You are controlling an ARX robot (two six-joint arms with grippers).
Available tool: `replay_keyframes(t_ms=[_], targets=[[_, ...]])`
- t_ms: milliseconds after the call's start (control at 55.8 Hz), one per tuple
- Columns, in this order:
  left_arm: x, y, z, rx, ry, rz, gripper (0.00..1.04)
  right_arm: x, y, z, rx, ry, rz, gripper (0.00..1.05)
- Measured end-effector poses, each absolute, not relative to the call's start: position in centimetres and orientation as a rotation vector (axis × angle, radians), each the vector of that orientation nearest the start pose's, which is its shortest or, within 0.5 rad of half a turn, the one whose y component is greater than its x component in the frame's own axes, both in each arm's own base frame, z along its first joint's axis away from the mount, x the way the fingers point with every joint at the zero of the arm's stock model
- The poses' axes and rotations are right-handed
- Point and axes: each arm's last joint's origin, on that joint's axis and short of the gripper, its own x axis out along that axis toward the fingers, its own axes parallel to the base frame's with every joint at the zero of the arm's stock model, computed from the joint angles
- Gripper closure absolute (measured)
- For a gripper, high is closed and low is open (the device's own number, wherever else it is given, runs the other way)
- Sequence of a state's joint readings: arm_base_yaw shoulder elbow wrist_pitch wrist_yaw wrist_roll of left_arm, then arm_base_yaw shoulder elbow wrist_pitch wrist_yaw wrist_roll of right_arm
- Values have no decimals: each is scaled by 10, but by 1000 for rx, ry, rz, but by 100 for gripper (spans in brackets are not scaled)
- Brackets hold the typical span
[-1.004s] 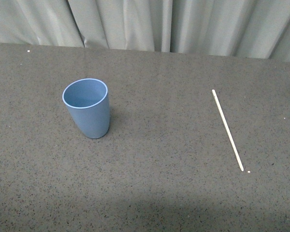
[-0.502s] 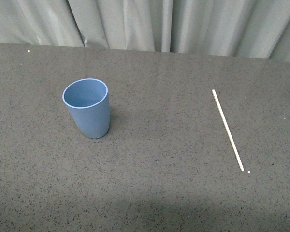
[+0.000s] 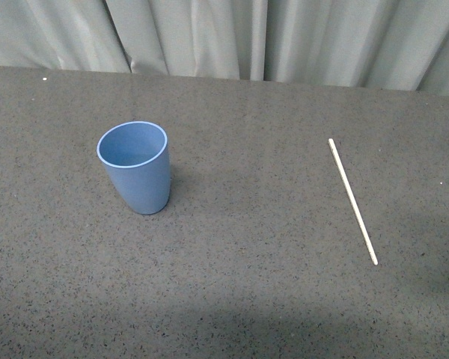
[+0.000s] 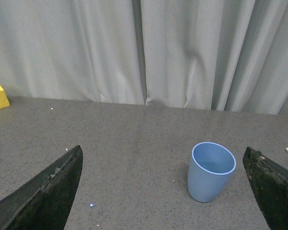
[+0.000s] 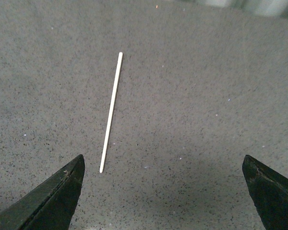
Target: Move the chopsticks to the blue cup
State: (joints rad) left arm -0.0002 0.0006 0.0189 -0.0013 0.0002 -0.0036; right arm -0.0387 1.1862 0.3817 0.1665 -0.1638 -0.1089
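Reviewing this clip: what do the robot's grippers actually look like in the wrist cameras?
Only the fingers show. The left gripper has two black, wedge-shaped fingers tapering to points, with slightly rough, worn-looking edges. The right gripper looks the same. No cables, markings or arm links are visible, and the front view shows neither arm.

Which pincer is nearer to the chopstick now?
Right. The right pincer hangs open above the chopstick; the left pincer faces the blue cup, farther away.
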Motion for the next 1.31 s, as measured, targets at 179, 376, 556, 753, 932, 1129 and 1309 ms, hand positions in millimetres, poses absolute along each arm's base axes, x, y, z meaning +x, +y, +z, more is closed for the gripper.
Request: replay_keyframes(t_ms=[179, 376, 556, 753, 932, 1129, 1309], targets=[[97, 0, 170, -4, -17, 0, 7, 252, 4, 142, -20, 755, 190, 9], [97, 0, 170, -4, -17, 0, 7, 293, 18, 123, -8, 873, 188, 9], [97, 0, 170, -4, -17, 0, 7, 326, 36, 106, 19, 953, 182, 9], [97, 0, 170, -4, -17, 0, 7, 353, 56, 87, 65, 1044, 175, 9], [97, 0, 170, -4, -17, 0, 7, 371, 68, 72, 82, 1078, 138, 9], [97, 0, 170, -4, -17, 0, 7, 384, 74, 61, 109, 1114, 100, 9], [97, 0, 170, -4, -17, 0, 7, 393, 75, 54, 119, 1152, 61, 24]])
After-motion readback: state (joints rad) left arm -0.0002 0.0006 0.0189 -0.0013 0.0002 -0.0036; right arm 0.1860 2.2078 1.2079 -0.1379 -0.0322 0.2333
